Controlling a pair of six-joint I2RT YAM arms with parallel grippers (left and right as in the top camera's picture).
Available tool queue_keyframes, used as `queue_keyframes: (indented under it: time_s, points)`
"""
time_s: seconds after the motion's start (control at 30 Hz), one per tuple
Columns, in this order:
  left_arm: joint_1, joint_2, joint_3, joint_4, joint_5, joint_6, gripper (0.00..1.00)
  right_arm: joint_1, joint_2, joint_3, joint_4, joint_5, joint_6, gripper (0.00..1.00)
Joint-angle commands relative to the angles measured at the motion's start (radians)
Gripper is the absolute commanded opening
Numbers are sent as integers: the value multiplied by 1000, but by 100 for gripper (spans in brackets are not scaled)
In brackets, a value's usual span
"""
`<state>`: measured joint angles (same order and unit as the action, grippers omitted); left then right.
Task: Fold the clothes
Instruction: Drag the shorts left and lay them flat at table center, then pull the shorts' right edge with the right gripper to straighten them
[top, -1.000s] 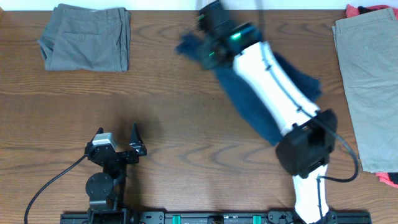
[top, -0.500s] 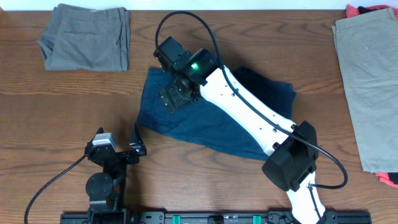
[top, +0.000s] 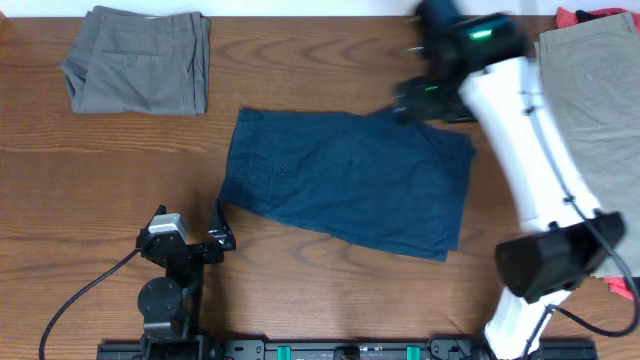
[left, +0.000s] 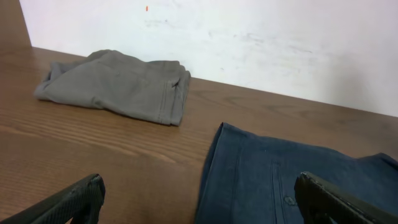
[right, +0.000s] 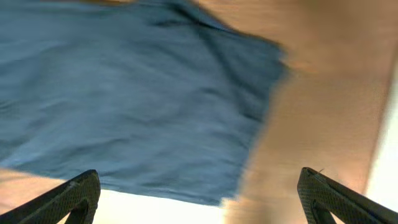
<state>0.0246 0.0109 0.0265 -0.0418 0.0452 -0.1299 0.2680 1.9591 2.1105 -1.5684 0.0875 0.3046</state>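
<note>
The dark navy-blue shorts (top: 350, 180) lie spread flat in the middle of the table, waistband to the left. My right gripper (top: 432, 102) hovers over their far right corner, blurred by motion. In the right wrist view this gripper (right: 199, 196) is open and empty, with the navy cloth (right: 137, 93) below it. My left gripper (top: 190, 222) rests open near the front edge, just off the shorts' left front corner. Its wrist view shows the open gripper (left: 202, 199) empty and the navy waistband (left: 298, 180) ahead. An olive-grey pair (top: 140, 60) lies folded at the far left.
A tan-khaki pair (top: 590, 130) lies along the right edge, with red cloth (top: 590, 15) under its far end. The olive-grey pair (left: 118, 87) sits before a white wall (left: 249, 43). Bare wood (top: 90, 190) lies left of the navy shorts.
My right gripper opened and let go of the navy shorts, which now lie spread flat. The right arm swung from the shorts' left end to the far right. The left arm stayed put.
</note>
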Motion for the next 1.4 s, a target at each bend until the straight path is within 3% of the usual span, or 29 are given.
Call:
queue_keyframes:
  time_s: [0.0,0.17,0.3,0.83,1.07,1.17,1.37]
  points:
    - [4,-7,-23,-27,-16,6,98,-122,7,-13,-39,8,13,99]
    - [4,-7,-23,-27,-16,6,98,-263,7,-132,-16,-135,-100,98]
    - [4,-7,-23,-27,-16,6,98,-309,7,-303,88,-238,-172,87]
    - [4,-7,-23,-27,-16,6,98,-315,7,-793,475,-279,-167,83]
    - [4,-7,-23,-27,-16,6,98,-301,7,-916,589,-330,-167,76]
    - [4,-7,-23,-27,-16,6,98,-295,7,-948,631,-371,-165,69]
    - [4,-7,-23,-27,-16,6,98,-283,7,-983,679,-373,-132,33]
